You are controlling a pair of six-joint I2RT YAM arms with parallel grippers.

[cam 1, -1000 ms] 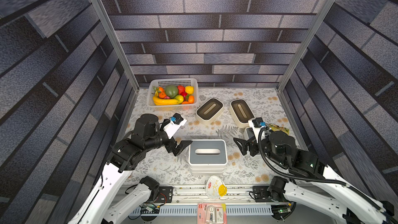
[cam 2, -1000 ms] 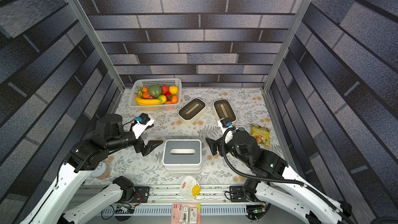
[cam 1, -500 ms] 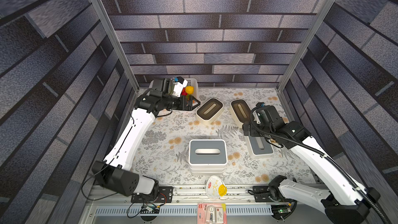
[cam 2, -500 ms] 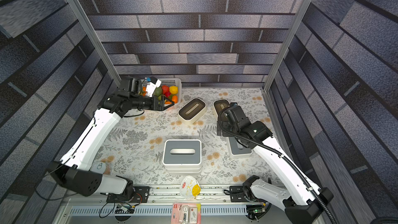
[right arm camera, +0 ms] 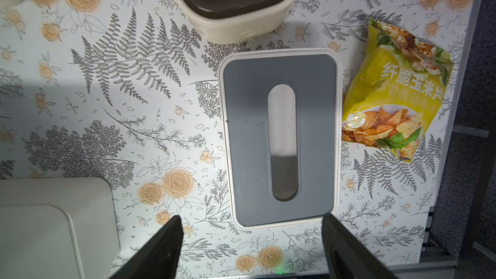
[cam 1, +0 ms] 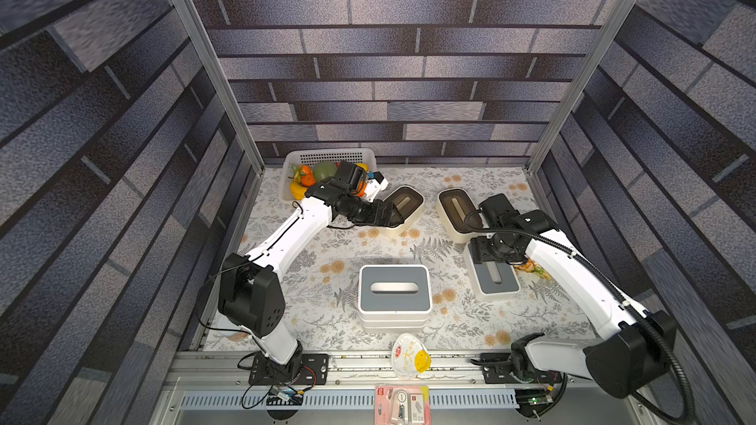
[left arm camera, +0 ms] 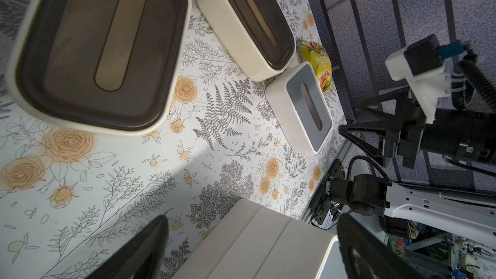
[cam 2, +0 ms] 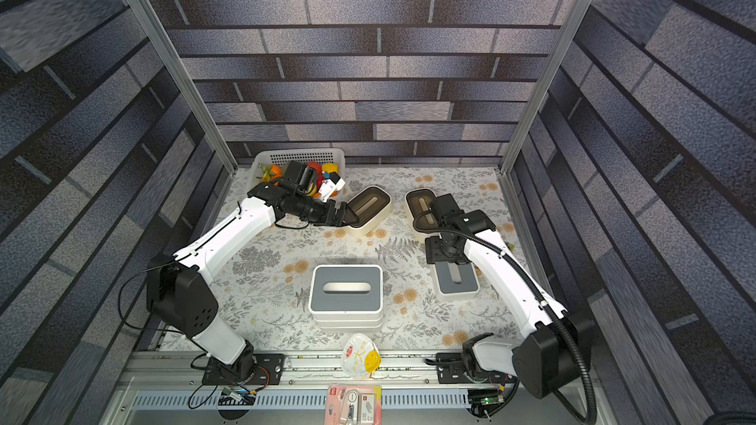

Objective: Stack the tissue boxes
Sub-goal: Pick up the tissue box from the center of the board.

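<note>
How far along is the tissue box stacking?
Done: a stack of white boxes sits mid-table. In hand: nothing; the right gripper hangs open over the lone grey-lidded box, the left gripper open near one cream box. Left: those, plus the other cream box.

Bright overhead light, soft shadows on the tablecloth [cam 1: 327,292], dim walls [cam 1: 102,116], edge distortion, blurry wrist-view foregrounds.

Both arms reach forward — left gripper [left arm camera: 252,218] and right gripper [right arm camera: 251,217] gape (jaws well apart).
</note>
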